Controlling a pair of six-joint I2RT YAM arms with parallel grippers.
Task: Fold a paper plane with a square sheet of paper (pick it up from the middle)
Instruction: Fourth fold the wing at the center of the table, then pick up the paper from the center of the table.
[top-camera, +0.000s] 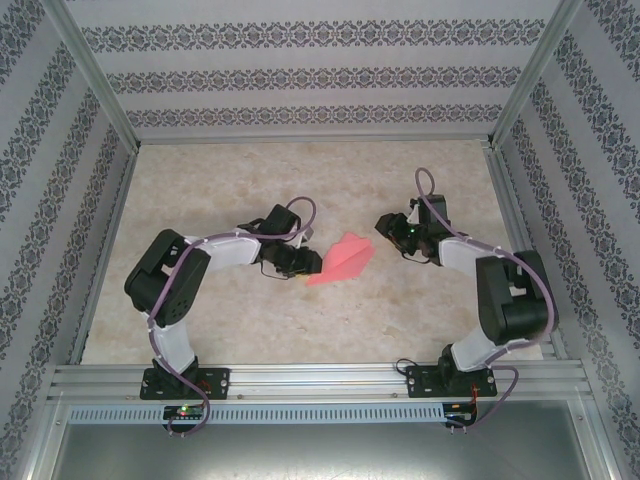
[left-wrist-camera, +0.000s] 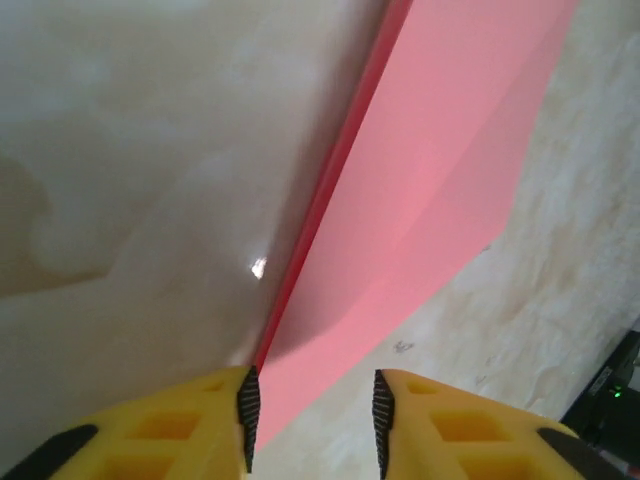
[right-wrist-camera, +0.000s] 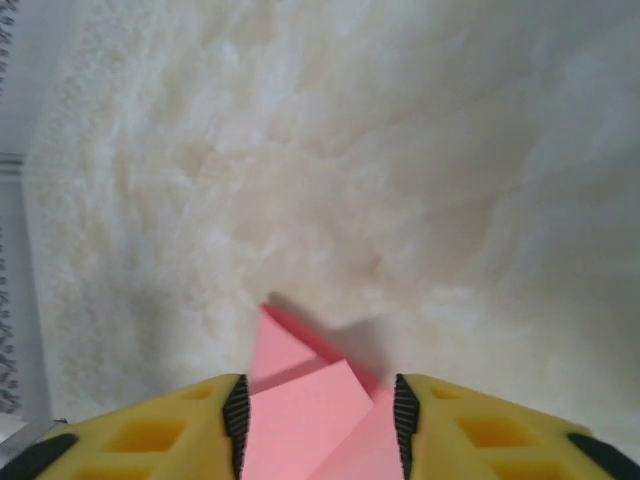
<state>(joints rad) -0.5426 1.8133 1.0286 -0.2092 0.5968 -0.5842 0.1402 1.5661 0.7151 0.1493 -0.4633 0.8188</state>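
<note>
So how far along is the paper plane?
Mostly folded: the paper plane is a pointed, layered dart on the table. In hand: left gripper and right gripper straddle its ends, jaws apart. Left: probably final creasing; whether it's finished I can't tell.

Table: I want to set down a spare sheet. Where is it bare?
Bare: the far strip of table between the paper and back wall, and the near middle between the left base and right base. Crowded: the centre, where left fingers and right fingers flank the paper.
</note>
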